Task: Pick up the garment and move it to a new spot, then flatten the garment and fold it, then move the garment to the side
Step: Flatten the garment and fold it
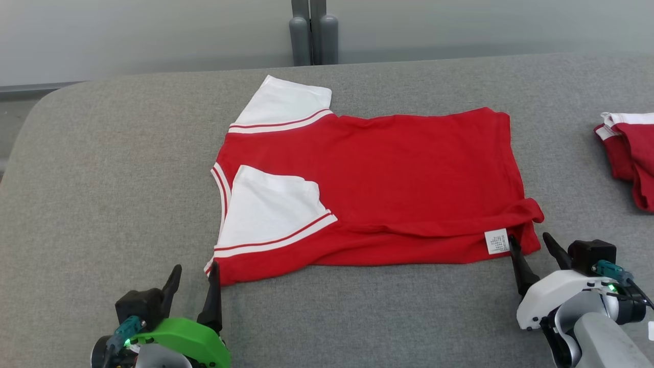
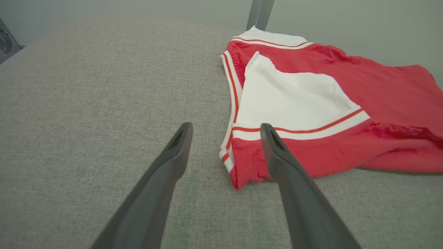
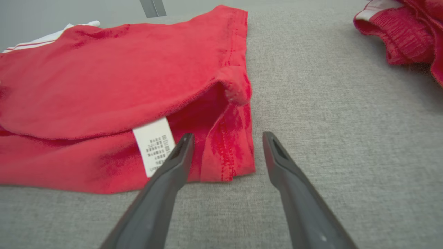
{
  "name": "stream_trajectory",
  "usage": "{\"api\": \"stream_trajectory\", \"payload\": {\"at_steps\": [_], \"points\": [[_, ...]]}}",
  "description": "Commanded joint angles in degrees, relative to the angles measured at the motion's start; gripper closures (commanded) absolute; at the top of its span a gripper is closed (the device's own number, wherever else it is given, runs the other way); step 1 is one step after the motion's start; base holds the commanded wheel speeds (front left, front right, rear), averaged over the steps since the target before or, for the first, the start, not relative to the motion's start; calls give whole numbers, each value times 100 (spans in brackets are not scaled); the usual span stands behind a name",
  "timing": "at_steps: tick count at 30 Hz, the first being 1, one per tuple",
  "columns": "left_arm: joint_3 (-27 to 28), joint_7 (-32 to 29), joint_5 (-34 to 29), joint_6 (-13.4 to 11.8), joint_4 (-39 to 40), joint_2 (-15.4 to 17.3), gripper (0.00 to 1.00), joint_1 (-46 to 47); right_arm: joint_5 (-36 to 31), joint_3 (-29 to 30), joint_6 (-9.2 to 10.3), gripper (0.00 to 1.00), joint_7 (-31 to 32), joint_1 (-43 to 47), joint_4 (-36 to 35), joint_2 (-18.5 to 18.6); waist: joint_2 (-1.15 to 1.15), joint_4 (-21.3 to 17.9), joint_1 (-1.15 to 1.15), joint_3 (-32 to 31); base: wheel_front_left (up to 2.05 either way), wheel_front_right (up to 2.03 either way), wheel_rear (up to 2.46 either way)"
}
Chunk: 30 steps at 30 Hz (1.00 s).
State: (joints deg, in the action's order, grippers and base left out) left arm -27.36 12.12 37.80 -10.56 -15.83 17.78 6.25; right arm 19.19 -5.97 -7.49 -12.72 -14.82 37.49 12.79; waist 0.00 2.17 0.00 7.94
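The garment (image 1: 398,174) is a red T-shirt with white, red-striped sleeves, lying spread on the grey table (image 1: 102,194) with its near sleeve folded onto the body. A white care label (image 1: 496,241) shows at its near right corner. My left gripper (image 1: 195,273) stands open at the near left corner of the garment (image 2: 311,103), the corner lying between its fingers (image 2: 277,155). My right gripper (image 1: 531,243) is open at the near right hem corner of the garment (image 3: 121,86), its fingertips (image 3: 183,148) on either side of the hem.
A second red and white garment (image 1: 631,153) lies bunched at the table's right edge, also in the right wrist view (image 3: 405,31). Grey posts (image 1: 312,33) stand behind the table's far edge. Bare grey cloth surface stretches left of the shirt and along the front.
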Motion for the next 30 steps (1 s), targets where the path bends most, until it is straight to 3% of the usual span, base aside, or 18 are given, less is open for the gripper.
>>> {"api": "stream_trajectory", "payload": {"at_steps": [1, 15, 16, 17, 18, 19, 22, 30], "points": [[-10, -65, 56, 62, -115, -31, 0, 131, -98, 45, -1, 0, -45, -73, 110, -37, 0, 13, 0, 22, 0, 0, 0], [-235, -447, 312, 499, -1105, -303, 0, 658, -162, -45, -1, 0, -23, -341, 701, -131, 0, -76, 0, 162, 0, 0, 0], [-238, -458, 319, 505, -1152, -313, 14, 687, -161, -66, -1, 0, -24, -358, 724, -130, 0, -83, 0, 167, 0, 0, 0], [-241, -474, 330, 508, -1211, -324, 37, 720, -158, -88, -1, 0, -20, -379, 752, -130, 0, -88, 0, 170, 0, 0, 0], [-246, -486, 333, 508, -1252, -324, 68, 743, -155, -101, -1, 4, -22, -392, 771, -126, 0, -90, 0, 168, 0, 0, 0], [-251, -484, 341, 519, -1296, -320, 98, 764, -155, -124, -1, 46, -27, -399, 785, -118, 0, -89, 0, 160, 0, 0, 0], [-283, -549, 352, 541, -1385, -302, 100, 797, -133, -161, -1, 100, -68, -424, 789, -65, 0, -78, 0, 124, 0, 0, 0], [-360, -887, 347, 539, -1258, -89, 100, 727, -111, -160, 0, 100, -77, -319, 601, 90, 0, -76, 0, -94, 0, 0, 0]]}}
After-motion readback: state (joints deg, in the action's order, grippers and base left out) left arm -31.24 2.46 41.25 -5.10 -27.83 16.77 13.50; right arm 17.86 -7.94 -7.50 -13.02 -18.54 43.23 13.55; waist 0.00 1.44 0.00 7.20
